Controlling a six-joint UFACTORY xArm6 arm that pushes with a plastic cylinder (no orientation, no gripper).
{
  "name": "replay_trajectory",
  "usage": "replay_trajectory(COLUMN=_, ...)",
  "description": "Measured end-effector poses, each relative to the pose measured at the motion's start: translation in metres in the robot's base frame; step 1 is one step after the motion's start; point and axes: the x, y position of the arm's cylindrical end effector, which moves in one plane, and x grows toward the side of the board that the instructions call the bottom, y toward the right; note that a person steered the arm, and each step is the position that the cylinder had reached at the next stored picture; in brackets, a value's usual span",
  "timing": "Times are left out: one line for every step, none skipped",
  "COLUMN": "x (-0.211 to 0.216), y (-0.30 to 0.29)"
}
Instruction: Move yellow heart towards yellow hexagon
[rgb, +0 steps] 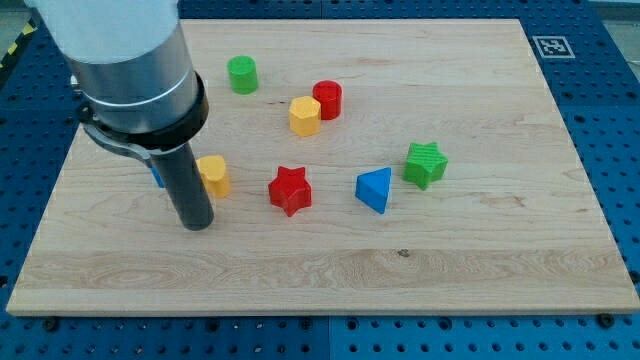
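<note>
my tip is the nearest thing to the view's bottom, planted on the wooden board at its left side. it is a plain rod end with nothing to part or close, and it clamps on nothing. just up and to the right of my tip sits the yellow heart, close beside the rod's shaft; i cannot tell whether the rod touches it. a sliver of a blue block peeks out on the rod's other side, its shape hidden behind me.

further right, at about the same depth, stands the red star, then the blue triangle beside it with a gap between. a little beyond and to the right of the triangle is the green star.

deeper into the board, toward the view's top, the yellow hexagon rests touching or nearly touching the red cylinder, which lies just behind it to the right. the hexagon is well apart from the heart, up and to the right of it. farthest off is the green cylinder, alone near the top edge.
</note>
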Motion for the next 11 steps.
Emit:
replay_trajectory(x=-0.025, y=0.000)
replay_trajectory(x=-0.029, y=0.000)
replay_trajectory(x=-0.031, y=0.000)
replay_trajectory(x=-0.041, y=0.000)
replay_trajectory(x=-0.052, y=0.001)
replay_trajectory(x=-0.055, y=0.017)
replay_trajectory(x=-0.057, y=0.038)
replay_trajectory(x=-0.074, y=0.047)
replay_trajectory(x=-0.083, y=0.047)
replay_trajectory(x=-0.084, y=0.047)
replay_trajectory(x=-0.088, y=0.021)
